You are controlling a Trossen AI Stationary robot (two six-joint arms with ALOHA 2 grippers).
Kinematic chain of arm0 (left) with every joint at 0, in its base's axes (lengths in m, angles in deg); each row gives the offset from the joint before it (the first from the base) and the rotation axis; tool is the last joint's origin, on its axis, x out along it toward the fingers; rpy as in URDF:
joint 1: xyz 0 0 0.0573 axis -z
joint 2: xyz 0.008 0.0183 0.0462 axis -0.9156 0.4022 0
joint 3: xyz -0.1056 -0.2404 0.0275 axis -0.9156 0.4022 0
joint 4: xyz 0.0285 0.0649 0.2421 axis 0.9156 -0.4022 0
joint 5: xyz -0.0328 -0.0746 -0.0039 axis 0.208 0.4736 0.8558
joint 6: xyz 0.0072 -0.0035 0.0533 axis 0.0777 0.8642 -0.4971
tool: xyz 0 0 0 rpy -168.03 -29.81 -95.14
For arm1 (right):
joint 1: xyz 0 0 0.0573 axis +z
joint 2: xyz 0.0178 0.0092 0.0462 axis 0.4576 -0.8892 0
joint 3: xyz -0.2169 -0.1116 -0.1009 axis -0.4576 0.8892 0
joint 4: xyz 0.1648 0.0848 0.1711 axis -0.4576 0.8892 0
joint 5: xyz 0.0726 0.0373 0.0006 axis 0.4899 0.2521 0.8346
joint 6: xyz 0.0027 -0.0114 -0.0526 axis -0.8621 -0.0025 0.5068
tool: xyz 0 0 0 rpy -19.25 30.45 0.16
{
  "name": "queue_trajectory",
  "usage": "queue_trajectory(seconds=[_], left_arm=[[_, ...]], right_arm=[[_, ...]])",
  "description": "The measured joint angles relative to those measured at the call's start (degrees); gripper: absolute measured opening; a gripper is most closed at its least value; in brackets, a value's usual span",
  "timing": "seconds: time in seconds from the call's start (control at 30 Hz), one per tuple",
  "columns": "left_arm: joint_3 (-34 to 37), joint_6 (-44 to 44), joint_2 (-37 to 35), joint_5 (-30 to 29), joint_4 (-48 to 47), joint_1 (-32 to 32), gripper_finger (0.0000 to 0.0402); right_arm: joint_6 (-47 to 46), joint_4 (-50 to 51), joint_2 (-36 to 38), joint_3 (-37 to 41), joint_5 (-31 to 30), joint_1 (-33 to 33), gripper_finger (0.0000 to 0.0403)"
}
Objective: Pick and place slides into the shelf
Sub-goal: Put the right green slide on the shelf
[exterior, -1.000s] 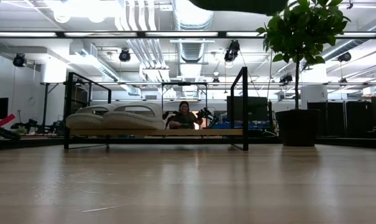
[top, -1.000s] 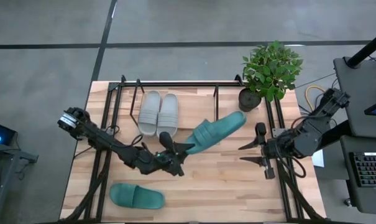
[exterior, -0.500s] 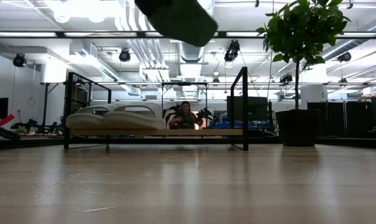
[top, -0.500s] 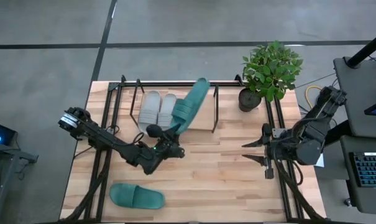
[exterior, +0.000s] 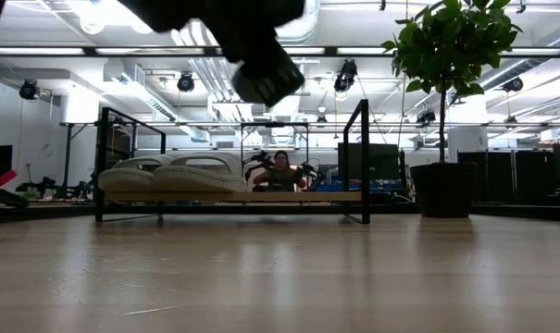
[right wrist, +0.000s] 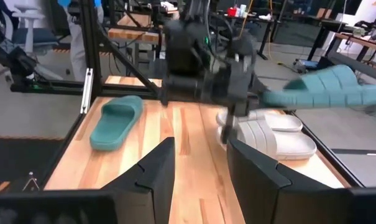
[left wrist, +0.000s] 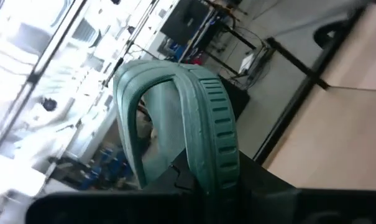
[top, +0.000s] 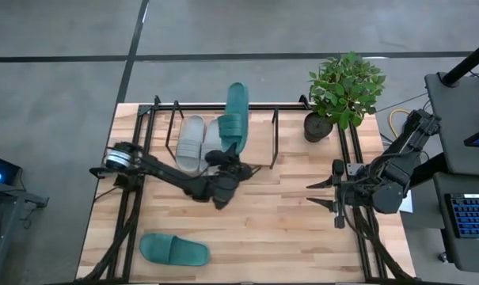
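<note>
1. We're holding the left pincer (top: 226, 162) clamped on one teal slide (top: 237, 117), toe end, heel pointing out past the shelf (top: 259, 156) rear rail.
2. We're keeping it beside the grey pair (top: 201, 141) already on the board; it needs lowering flat without nudging them.
3. Second teal slide (top: 172, 250) is lying near the surface's front edge.
4. Right pincer (top: 322, 195) is waiting, fingers apart, empty.

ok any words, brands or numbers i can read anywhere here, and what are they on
None can be read.
Green slide held in the left tool: only ribbed tread on its sole, no brand showing.
Grey slides on the shelf: no marking visible.
Green slide on the table: plain.
Keyboard beside the table: keys too small to read.
</note>
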Motion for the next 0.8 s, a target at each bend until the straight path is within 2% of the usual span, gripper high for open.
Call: queue_trajectory(seconds=[0.13, 0.27, 0.5, 0.8], left_arm=[[-4.02, -2.19, 5.09, 1.35, -0.31, -0.99, 0.0017], [-6.18, -2.76, 6.69, 1.06, -2.27, -1.55, 0.0017], [-5.47, -2.69, 4.24, 1.06, -3.22, -1.4, 0.0017], [-3.12, -4.63, -0.49, 7.74, -3.9, 2.02, 0.0017]], right_arm=[[-0.02, 0.03, 0.0, 0.0, 0.04, 0.0, 0.0137], [-0.05, 0.06, -0.03, 0.0, 0.07, 0.0, 0.0137], [-1.36, 0.61, -0.04, 0.22, 0.09, 0.0, 0.0137], [-1.48, 0.89, -0.04, 0.22, 0.2, 0.0, 0.0137]])
